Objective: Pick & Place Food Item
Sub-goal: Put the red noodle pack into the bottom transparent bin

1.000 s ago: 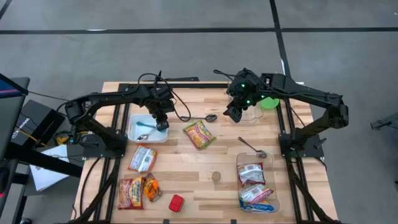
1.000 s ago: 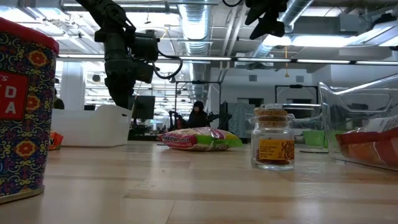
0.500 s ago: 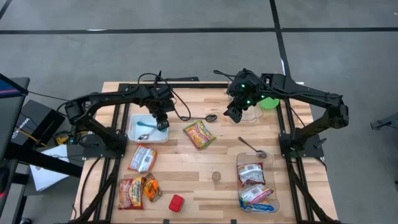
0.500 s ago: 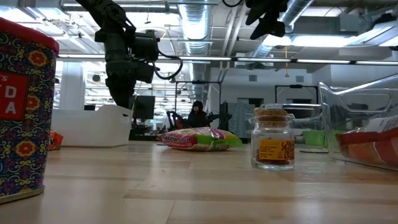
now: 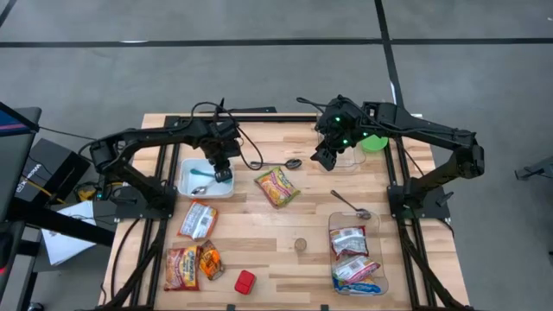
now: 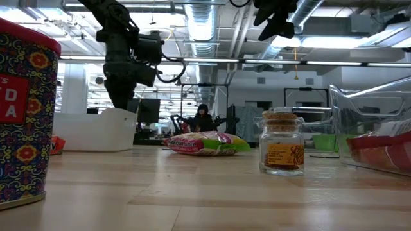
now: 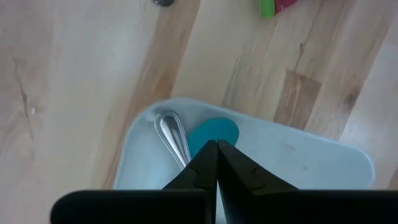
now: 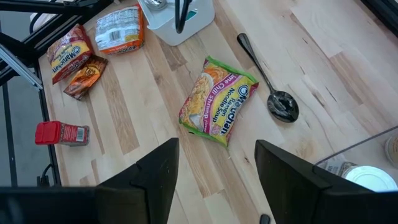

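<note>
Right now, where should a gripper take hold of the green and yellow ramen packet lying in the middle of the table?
Probably from straight above, pinching across the narrow width of the green and yellow ramen packet near its middle. It lies flat and diagonal on the wooden table, with bare wood along both long edges.

A metal spoon (image 7: 174,135) and a turquoise utensil (image 7: 213,134) lie in the white tub (image 7: 323,162), right at the tips of the left gripper (image 7: 217,144). Ahead of the right gripper (image 8: 216,144) a dark spoon (image 8: 268,73) lies on the table (image 8: 311,37), with a red tin (image 8: 62,133) well off to one side. A small jar (image 6: 281,151) stands upright, and a person (image 6: 203,119) is in the room behind.
</note>
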Controlling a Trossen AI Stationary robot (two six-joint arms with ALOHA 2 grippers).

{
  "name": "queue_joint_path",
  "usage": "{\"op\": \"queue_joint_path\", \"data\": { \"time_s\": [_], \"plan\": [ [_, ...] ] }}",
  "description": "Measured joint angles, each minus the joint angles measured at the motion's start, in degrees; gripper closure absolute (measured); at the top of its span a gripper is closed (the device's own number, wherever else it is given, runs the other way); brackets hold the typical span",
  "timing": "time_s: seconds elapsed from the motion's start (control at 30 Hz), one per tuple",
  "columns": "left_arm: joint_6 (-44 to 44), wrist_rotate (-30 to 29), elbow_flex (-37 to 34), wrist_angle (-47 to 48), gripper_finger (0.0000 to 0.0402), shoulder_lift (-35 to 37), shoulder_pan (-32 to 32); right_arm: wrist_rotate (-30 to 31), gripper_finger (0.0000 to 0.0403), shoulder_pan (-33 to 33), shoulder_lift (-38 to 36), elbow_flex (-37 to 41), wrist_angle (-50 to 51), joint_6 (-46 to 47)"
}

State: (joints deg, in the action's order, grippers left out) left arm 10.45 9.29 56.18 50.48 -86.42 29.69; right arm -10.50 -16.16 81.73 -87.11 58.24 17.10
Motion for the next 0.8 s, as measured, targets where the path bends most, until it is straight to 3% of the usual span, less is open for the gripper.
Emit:
{"op": "queue_joint_path", "data": {
  "time_s": [0.37,0.6,0.8],
  "plan": [
    [-0.20,1.00,0.00,-0.34,0.0400,11.69,0.00,0.00,0.0198,-0.02,0.00,-0.02,0.00,-0.44],
    [-3.34,4.23,0.00,-12.51,0.0400,19.65,-0.94,0.00,0.0198,-0.02,0.00,0.00,-0.02,-0.81],
    [-6.44,3.98,0.02,-20.27,0.0400,21.62,-1.03,0.02,0.0198,0.00,0.00,0.00,-0.02,-0.76]
  ]
}}
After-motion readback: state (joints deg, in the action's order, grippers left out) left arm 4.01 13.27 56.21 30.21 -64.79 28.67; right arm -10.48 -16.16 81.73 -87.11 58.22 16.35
